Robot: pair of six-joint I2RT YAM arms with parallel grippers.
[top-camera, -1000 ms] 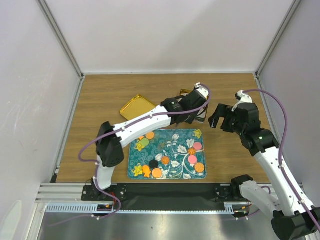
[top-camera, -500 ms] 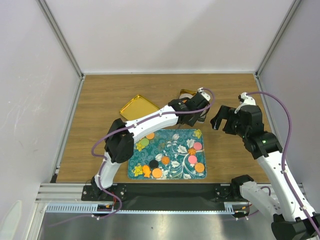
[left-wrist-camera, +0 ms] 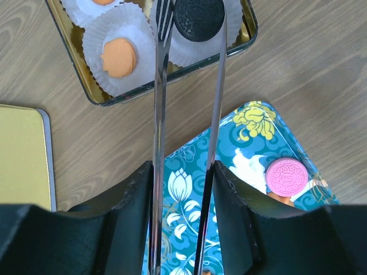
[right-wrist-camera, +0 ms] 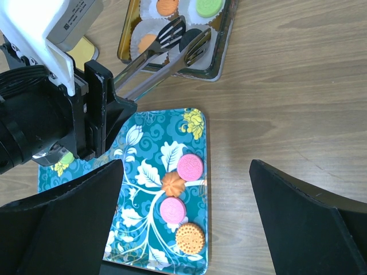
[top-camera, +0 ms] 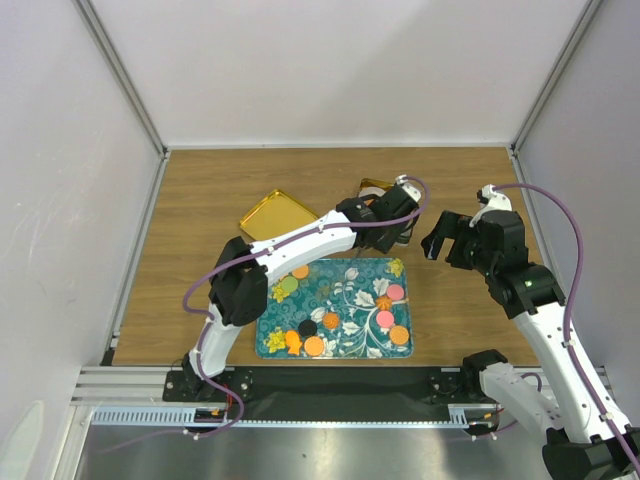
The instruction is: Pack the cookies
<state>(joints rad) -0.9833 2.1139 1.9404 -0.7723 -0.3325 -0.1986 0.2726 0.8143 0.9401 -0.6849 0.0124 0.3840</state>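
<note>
We cannot read the arm label [right-wrist-camera: 77,16]; left fingers [left-wrist-camera: 135,200] clamp tongs [left-wrist-camera: 159,103] around a black cookie [left-wrist-camera: 199,19] in the gold tin [left-wrist-camera: 114,100]; right fingers [right-wrist-camera: 309,223] apart

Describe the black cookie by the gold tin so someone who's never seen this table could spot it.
Beyond the teal flowered tray lies a gold tin lined with white paper cups. Between the tips of the metal tongs over it is the black cookie, the only dark disc there; the next cup holds an orange cookie.

Tongs [left-wrist-camera: 159,86] over gold tin [right-wrist-camera: 225,40]; teal tray [top-camera: 345,282] near.
</note>
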